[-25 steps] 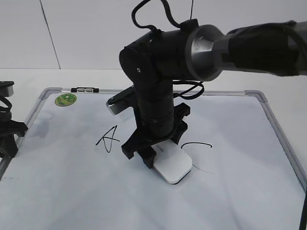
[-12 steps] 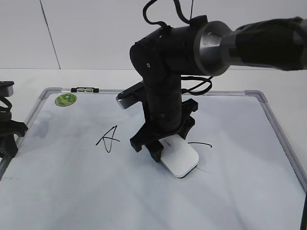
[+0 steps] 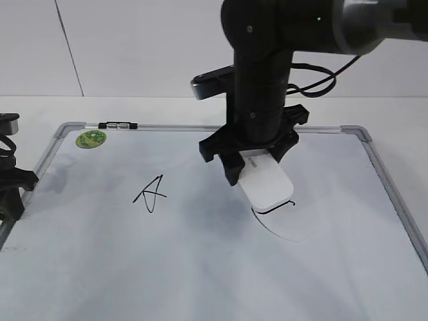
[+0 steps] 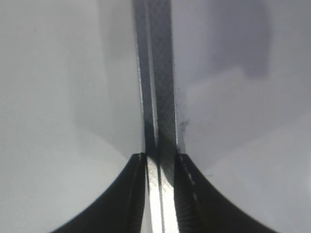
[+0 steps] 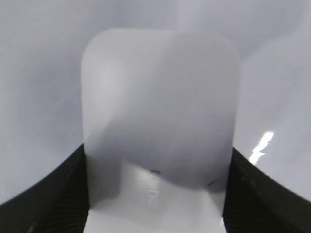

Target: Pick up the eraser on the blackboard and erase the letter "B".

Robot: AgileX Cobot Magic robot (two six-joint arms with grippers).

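The right arm stands near-vertical over the blackboard [image 3: 200,267], its right gripper [image 3: 257,164] clenched on the eraser [image 3: 266,182], tilted above the board toward 4 o'clock of the "A" [image 3: 151,192]. The wrist view shows the left gripper [image 4: 159,189] pressed closed over the board's frame.

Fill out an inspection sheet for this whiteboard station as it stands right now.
Surface: blackboard, white, grey frame, lying flat.
Job's things: eraser in the right hand, tilted, above a partial black stroke; letter "B" nothing seen; letter "A" intact.
Clutter: green sticker; small clip on the top frame.
Grippers: right hand shut on the eraser; left hand at the board's left frame, fingers close together.
Cables: black cable looping off the right arm.
Surroundings: white wall.
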